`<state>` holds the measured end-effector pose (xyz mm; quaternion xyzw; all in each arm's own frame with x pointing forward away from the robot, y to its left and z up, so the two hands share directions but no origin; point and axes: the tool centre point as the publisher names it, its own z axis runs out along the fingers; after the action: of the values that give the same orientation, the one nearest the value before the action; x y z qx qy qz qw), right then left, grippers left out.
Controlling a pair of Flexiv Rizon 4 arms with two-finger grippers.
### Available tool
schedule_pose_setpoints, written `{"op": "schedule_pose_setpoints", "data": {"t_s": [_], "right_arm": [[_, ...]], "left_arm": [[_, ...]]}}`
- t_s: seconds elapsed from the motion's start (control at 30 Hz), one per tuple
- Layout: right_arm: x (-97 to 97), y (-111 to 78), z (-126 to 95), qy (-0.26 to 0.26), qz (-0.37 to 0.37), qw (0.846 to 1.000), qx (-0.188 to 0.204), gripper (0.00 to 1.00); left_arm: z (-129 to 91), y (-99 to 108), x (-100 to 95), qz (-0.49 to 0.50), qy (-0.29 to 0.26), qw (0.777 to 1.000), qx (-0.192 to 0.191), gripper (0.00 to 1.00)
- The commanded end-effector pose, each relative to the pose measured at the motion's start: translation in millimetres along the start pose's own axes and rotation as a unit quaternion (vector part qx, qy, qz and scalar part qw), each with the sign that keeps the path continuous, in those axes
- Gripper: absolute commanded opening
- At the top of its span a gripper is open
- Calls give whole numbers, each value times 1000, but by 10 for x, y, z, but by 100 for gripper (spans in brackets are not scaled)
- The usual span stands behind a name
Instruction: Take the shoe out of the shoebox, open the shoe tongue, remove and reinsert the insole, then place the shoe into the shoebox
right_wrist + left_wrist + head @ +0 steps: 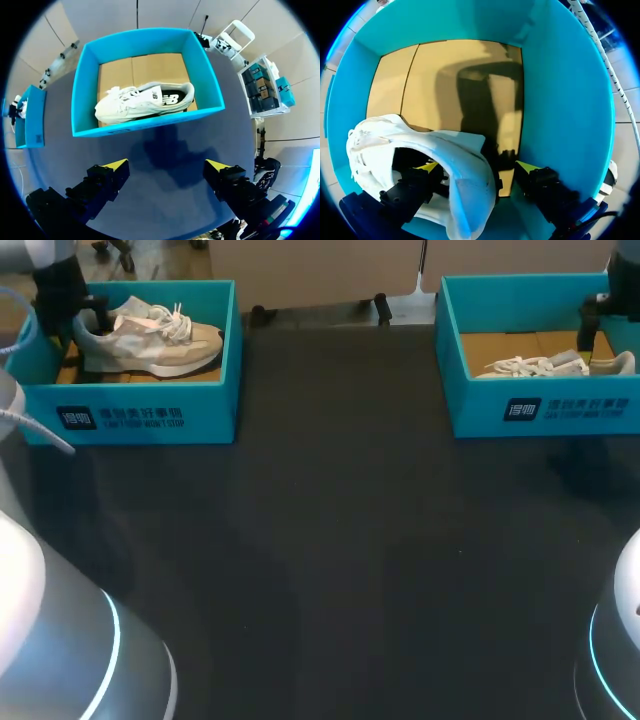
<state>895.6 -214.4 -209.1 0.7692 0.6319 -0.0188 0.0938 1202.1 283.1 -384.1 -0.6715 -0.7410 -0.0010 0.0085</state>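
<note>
The left gripper (477,167) stands open inside the left shoebox (560,100). One yellow-tipped finger (427,166) is down in the heel opening of the pale sneaker (465,185), and the other is outside the heel, with a gap showing between it and the shoe. The sneaker rests on the box's cardboard floor. The right gripper (165,167) hangs over the dark table (165,145), fingers spread wide and holding nothing. Ahead of it the right shoebox (145,122) holds a white sneaker (135,102).
</note>
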Motion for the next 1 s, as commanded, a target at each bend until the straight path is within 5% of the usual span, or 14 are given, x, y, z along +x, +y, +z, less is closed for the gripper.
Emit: {"op": "schedule_pose_setpoints", "data": {"t_s": [0.03, 0.27, 0.3, 0.5, 0.6, 1.0], "right_arm": [[-4, -14, 0, 0, 0, 1000, -1, 100], [-4, -14, 0, 0, 0, 1000, -1, 100], [-4, -14, 0, 0, 0, 1000, -1, 100], [-4, -14, 0, 0, 0, 1000, -1, 100], [-4, -14, 0, 0, 0, 1000, -1, 100], [-4, -14, 0, 0, 0, 1000, -1, 100]], "left_arm": [[71, 131, 15, -1, 2, 1000, 15, 92], [106, 125, 47, -4, 4, 1000, 20, 83], [111, 122, 54, -4, 5, 1000, 21, 70], [117, 137, 70, -5, 5, 1000, 27, 46], [113, 143, 77, -3, 7, 1000, 29, 0], [6, 116, 195, -6, 3, 999, 38, 0]]}}
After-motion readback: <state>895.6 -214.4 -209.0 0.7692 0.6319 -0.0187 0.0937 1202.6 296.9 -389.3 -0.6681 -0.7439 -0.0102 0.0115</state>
